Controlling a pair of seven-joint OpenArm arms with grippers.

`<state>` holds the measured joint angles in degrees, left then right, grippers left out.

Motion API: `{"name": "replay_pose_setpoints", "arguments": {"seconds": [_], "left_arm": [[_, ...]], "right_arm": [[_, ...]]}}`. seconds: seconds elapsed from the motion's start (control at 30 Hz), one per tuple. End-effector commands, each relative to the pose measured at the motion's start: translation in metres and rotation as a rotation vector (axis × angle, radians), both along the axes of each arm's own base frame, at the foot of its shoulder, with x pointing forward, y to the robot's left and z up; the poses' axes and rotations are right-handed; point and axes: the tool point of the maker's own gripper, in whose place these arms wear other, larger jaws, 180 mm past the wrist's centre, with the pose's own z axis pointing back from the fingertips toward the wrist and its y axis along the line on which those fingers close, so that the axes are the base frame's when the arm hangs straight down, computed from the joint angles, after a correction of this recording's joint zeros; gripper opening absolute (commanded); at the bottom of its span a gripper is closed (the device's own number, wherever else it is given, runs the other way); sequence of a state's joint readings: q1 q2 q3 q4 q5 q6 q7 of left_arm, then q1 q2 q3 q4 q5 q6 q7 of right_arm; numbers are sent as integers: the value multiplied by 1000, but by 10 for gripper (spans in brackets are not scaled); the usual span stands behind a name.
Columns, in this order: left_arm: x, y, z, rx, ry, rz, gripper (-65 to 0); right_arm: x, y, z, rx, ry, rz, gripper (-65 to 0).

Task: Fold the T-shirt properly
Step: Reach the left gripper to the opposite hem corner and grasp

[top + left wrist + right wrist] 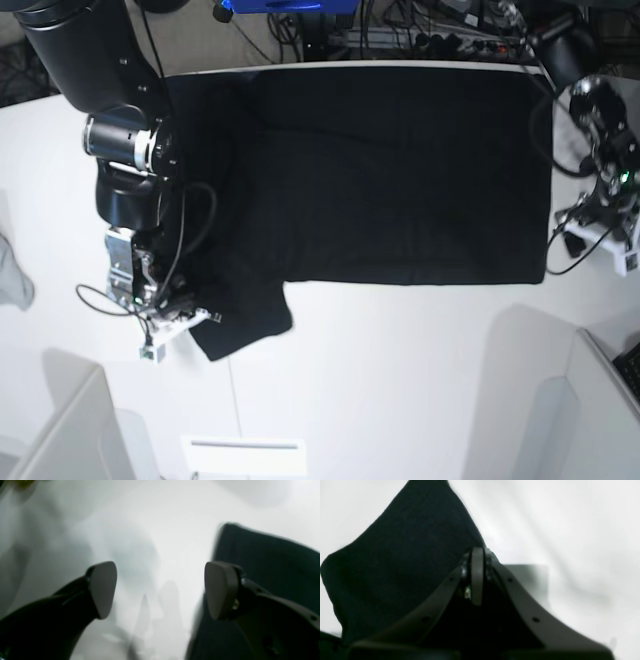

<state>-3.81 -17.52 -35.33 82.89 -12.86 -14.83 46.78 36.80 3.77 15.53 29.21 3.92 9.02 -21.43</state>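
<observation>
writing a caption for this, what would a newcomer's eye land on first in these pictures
Probably the large black T-shirt, spread across the white table in the base view, with one sleeve sticking out toward the bottom left. Next, the right end effector, shut at the shirt's edge in its wrist view, and the left end effector, wide open beside the dark cloth.
</observation>
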Motion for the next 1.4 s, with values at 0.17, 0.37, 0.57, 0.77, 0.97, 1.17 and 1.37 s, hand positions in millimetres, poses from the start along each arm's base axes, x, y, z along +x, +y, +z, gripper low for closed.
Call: {"name": "replay_pose_setpoints", "arguments": {"seconds": [0.17, 0.37, 0.57, 0.77, 0.97, 1.17, 1.37], "left_arm": [[52, -16, -11, -53, 18, -52, -133], [82, -28, -29, -141, 42, -52, -133], [86, -35, -63, -235, 84, -16, -133], [83, -37, -73, -239, 72, -9, -135], [72, -47, -89, -254, 99, -13, -263], [64, -46, -94, -255, 107, -10, -650], [68, -42, -82, -228, 79, -18, -650]], "right_arm": [[7, -6, 9, -16, -2, 1, -650], [7, -6, 9, -16, -2, 1, -650], [7, -6, 9, -16, -2, 1, -650], [4, -6, 7, -16, 3, 1, -650], [4, -6, 6, -16, 5, 1, -650], [4, -6, 7, -17, 3, 1, -650], [13, -16, 40, -53, -65, -1, -650]]}}
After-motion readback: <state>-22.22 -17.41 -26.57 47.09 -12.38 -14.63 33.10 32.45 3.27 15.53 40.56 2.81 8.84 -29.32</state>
